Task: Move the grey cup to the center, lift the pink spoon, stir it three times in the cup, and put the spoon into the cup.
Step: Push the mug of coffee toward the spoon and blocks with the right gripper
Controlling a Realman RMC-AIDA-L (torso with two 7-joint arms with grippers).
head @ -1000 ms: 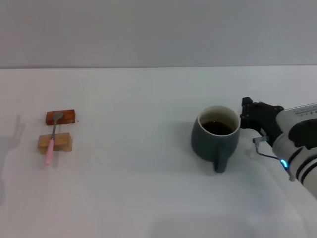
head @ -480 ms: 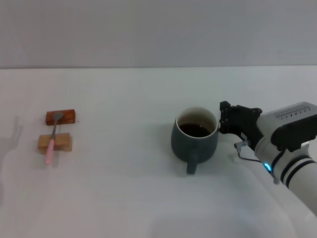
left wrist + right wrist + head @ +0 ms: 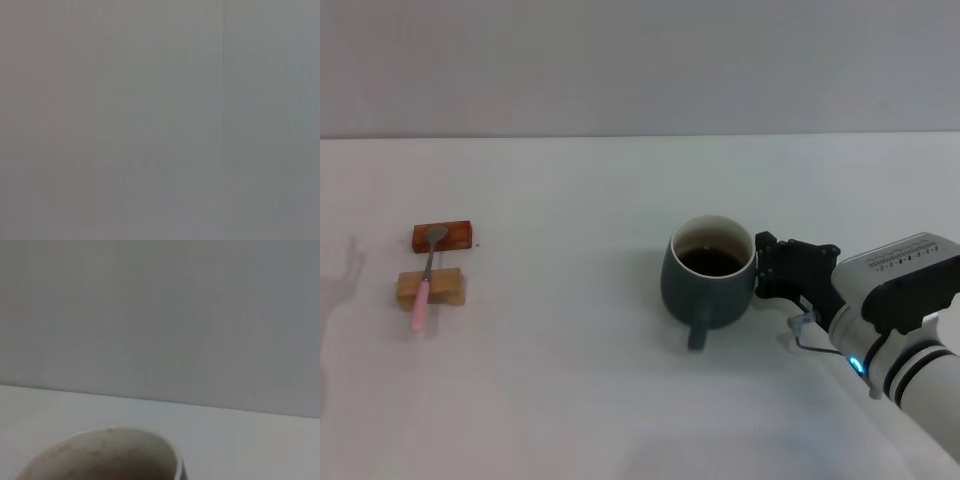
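The grey cup [image 3: 708, 292] stands right of the table's middle in the head view, holding dark liquid, its handle pointing toward the near edge. My right gripper [image 3: 767, 270] is pressed against the cup's right side at rim height. The right wrist view shows the cup's cream rim [image 3: 105, 447] close up at the bottom. The pink spoon [image 3: 423, 287] lies far to the left across two blocks, pink handle toward the near edge, metal bowl on the farther block. The left gripper is out of view; the left wrist view is a blank grey.
The tan wooden block [image 3: 446, 289] and the reddish-brown block [image 3: 456, 236] prop the spoon at the left. The white table [image 3: 570, 380] ends at a grey wall behind. My right forearm [image 3: 900, 330] fills the near right corner.
The right gripper has moved left, and the cup beside it has slid left toward the table's middle. The spoon and blocks have not moved.
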